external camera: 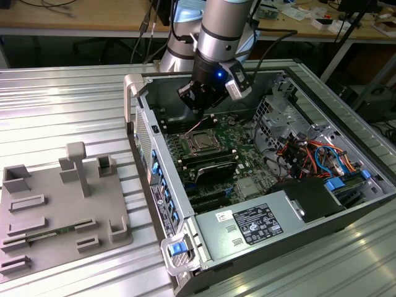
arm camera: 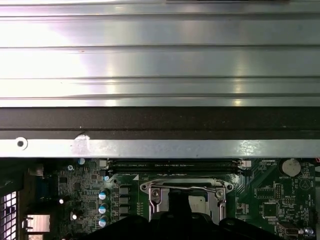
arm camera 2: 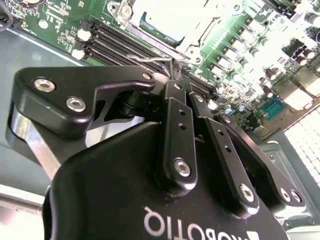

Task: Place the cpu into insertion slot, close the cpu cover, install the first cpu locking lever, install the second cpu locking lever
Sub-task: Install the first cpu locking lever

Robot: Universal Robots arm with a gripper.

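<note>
Black jaws sit pinched shut, tips together, just over the memory slots (arm camera 2: pixel 116 42) beside the insertion slot (arm camera 2: pixel 129 20) — where I see the cpu (arm camera 2: pixel 169 12) seated under the lowered cpu cover (arm camera 2: pixel 199 37) — on the green motherboard (arm camera 2: pixel 60 17).

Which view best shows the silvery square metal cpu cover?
The exterior view: the silvery square cpu cover shows whole, unblocked. The second wrist view crops it; in the first wrist view the black gripper hides part.
</note>
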